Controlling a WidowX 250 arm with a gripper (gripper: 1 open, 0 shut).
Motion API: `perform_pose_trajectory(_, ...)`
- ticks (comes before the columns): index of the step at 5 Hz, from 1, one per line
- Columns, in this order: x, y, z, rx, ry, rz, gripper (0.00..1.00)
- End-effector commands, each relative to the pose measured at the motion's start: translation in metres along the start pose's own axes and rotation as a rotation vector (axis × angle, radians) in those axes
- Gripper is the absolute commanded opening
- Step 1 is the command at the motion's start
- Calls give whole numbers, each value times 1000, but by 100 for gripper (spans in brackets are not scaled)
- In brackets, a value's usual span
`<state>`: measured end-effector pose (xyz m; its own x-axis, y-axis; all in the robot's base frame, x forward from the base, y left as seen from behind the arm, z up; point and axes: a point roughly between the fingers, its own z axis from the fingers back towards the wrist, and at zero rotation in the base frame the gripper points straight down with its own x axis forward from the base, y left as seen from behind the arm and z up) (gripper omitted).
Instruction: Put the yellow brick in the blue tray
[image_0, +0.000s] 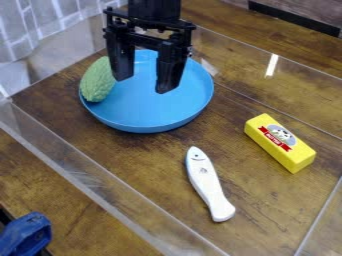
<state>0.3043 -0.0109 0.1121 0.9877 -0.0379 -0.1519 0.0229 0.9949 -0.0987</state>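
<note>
the black two-fingered robot gripper (143, 78) hangs over the large round bright blue plastic tray (134, 118), its two fingers spread apart and released, with nothing seen between them. the small rectangular yellow brick (279, 143), with its red-and-white label facing up, lies outside the tray on the brown wooden table (147, 168). a long white stick-like object (207, 185) lies between tray and brick, nearer the camera. a bumpy green oval object (98, 80) sits at the tray's left side in the view.
</note>
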Motion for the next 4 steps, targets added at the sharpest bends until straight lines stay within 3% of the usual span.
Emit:
perform_pose_trajectory(1,7,-10,12,-1,-49,-20,100)
perform_pose_trajectory(4,16,-20,-3,-20,-17,7,100)
